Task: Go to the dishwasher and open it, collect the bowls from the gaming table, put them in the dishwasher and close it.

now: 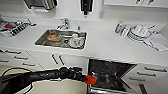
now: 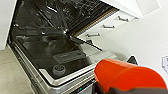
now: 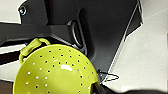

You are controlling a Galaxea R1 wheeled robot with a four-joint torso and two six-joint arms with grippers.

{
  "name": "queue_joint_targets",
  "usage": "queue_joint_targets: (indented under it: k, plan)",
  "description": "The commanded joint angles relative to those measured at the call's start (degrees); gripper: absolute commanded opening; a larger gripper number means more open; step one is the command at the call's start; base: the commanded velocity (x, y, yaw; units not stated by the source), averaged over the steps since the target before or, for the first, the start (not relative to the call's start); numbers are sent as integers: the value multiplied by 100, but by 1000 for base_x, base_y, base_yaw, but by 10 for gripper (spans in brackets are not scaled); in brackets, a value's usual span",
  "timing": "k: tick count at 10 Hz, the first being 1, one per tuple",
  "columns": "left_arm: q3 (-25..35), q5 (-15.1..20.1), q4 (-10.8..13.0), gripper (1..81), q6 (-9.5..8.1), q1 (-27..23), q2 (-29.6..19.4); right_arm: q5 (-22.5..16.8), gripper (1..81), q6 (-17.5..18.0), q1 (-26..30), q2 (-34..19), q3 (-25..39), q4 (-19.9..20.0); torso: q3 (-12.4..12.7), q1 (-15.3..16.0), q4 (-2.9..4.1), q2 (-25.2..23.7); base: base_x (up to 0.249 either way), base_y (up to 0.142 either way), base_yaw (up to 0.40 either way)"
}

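The dishwasher (image 1: 107,73) stands open under the white counter, its door (image 2: 62,58) let down and the dark interior showing. My left gripper (image 1: 86,78) is shut on an orange-red bowl (image 1: 90,80), held just left of the opening and above the door's near edge. In the left wrist view that bowl (image 2: 127,75) sits close over the door's steel rim. My right gripper (image 3: 96,88) is shut on a yellow-green perforated bowl (image 3: 55,75) with a loop handle, held close to my dark body. The gaming table is out of view.
A steel sink (image 1: 40,40) holding dishes is set in the counter above. Stacked plates (image 1: 138,32) and a bottle stand at the counter's right. White drawers (image 1: 150,71) flank the dishwasher on the right, cabinet doors (image 1: 57,60) on the left. Pale floor lies below.
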Motion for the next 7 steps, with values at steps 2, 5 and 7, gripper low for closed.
queue_joint_targets:
  k: [2,5,7]
  plan:
    - [-517,512,-117,10,-164,-1258,996,-199,10,27,-53,-36,40,-27,0,0,0,0,0,0,0]
    - [-921,495,-126,10,-208,-1548,1699,-199,10,27,-62,-36,75,-27,-2,5,0,5,0,0,0]
    - [-1027,503,-117,10,-411,-1838,2112,-199,10,27,-53,-27,75,-27,-5,5,0,6,0,0,0]
